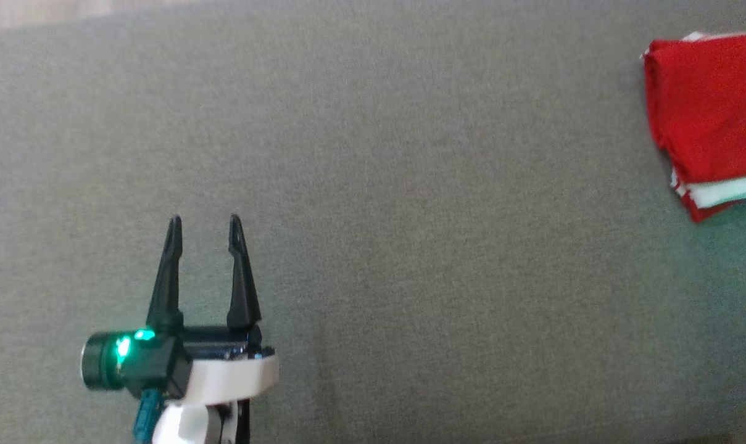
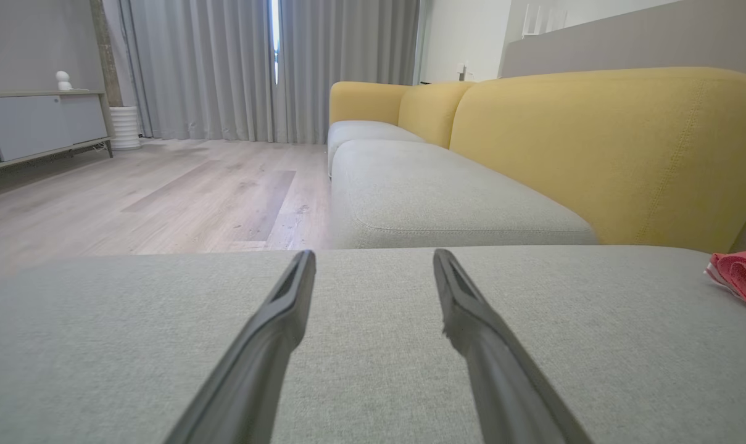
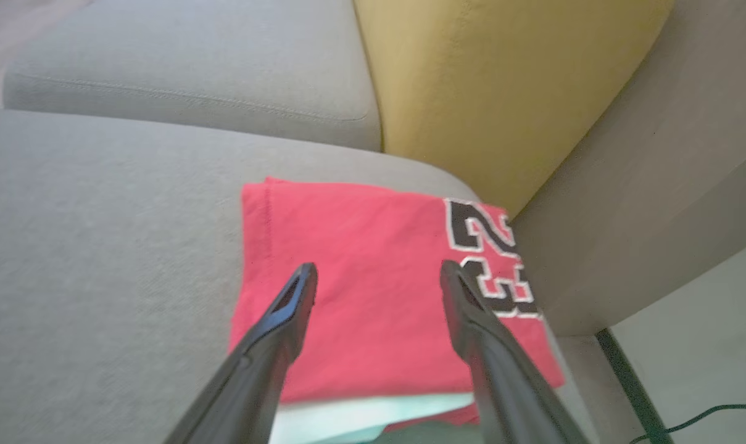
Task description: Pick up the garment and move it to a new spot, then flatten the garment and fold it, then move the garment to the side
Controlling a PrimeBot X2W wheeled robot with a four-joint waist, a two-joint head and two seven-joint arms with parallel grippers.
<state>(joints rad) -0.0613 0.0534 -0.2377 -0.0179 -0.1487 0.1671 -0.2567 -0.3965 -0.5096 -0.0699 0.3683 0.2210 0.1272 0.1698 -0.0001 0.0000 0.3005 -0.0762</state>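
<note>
The garment is a red jersey with white trim, folded into a flat rectangle at the far right of the grey sofa seat. In the right wrist view the garment shows black numerals edged in white, and my right gripper hovers just above it, open, fingers spread with nothing between them. A corner of the garment peeks in at the right of the left wrist view. My left gripper stands open and empty over the bare seat at the lower left, far from the garment; its fingers frame bare cushion.
A yellow sofa backrest rises behind the seat, with another grey cushion beyond. The seat's right end drops to the floor, where a dark cable runs. Wooden floor, curtains and a low cabinet lie past the left side.
</note>
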